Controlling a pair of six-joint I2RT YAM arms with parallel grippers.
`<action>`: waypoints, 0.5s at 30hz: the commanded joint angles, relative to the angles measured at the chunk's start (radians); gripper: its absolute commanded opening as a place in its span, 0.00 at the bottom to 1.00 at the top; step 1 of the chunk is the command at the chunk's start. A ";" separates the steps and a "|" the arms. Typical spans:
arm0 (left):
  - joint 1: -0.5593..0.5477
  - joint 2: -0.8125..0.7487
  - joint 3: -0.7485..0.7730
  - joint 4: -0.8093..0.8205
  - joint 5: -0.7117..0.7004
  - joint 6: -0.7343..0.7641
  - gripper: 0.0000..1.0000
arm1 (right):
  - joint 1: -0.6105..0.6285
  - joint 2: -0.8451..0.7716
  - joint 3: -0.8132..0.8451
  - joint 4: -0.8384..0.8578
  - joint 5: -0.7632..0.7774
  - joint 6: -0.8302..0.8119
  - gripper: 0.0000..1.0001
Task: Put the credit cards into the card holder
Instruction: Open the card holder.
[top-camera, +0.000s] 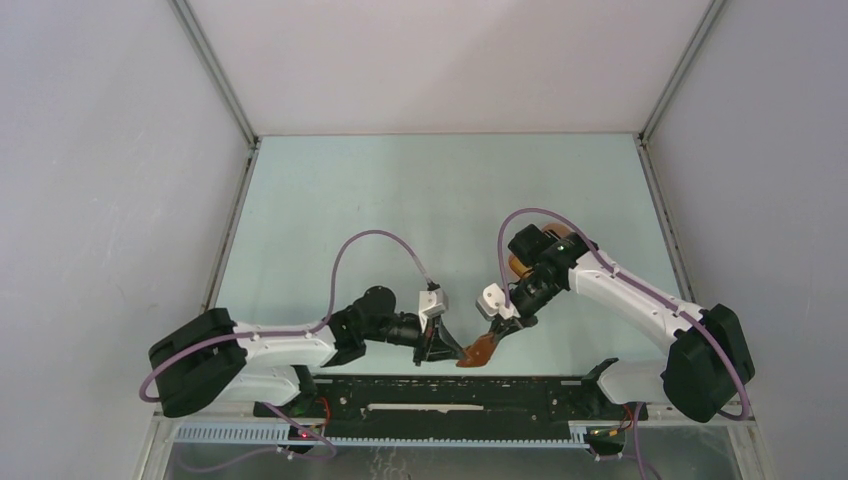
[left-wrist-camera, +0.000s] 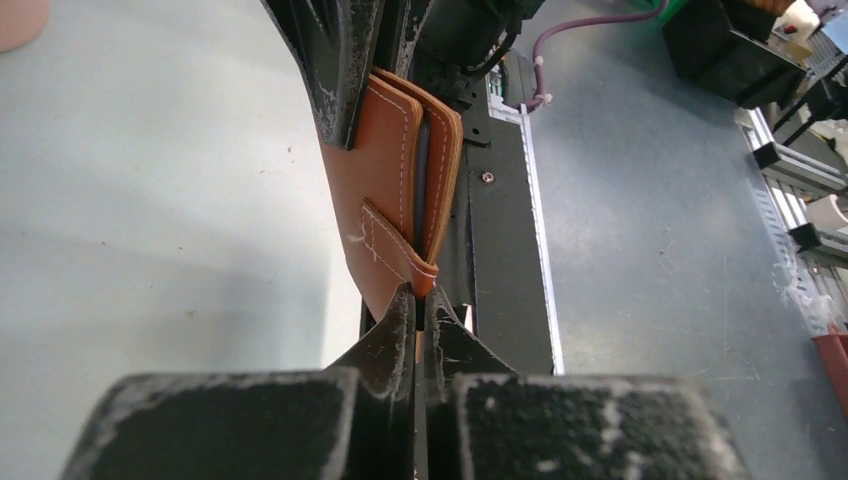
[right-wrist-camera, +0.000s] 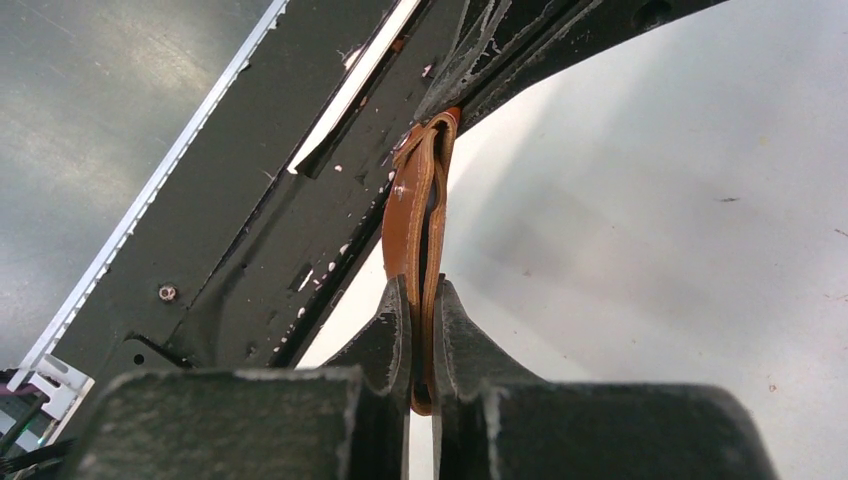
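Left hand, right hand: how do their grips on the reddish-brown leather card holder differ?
Left hand nips a corner below the snap tab; right hand clamps the folded edge of the reddish-brown leather card holder. Left hand reaches from the left, right hand from the far right. Both are shut on it.

Reddish-brown leather card holder (left-wrist-camera: 385, 190): lower corner hidden between left gripper (left-wrist-camera: 420, 303) fingers; in right wrist view, bottom edge hidden inside right gripper (right-wrist-camera: 421, 295).
Holder inside: only a dark slit shows, its contents cannot be told.
Pink rounded object (left-wrist-camera: 18, 18), upper left of left wrist view: cut by the edge.
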 joint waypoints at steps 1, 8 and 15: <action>0.023 0.020 0.051 0.103 0.087 -0.039 0.00 | 0.010 -0.002 -0.003 -0.010 -0.034 -0.027 0.08; 0.036 0.012 0.032 0.146 0.121 -0.064 0.00 | 0.012 0.000 -0.003 -0.019 -0.039 -0.038 0.14; 0.061 0.008 0.014 0.085 0.000 -0.086 0.00 | 0.007 0.007 -0.008 0.178 0.042 0.246 0.53</action>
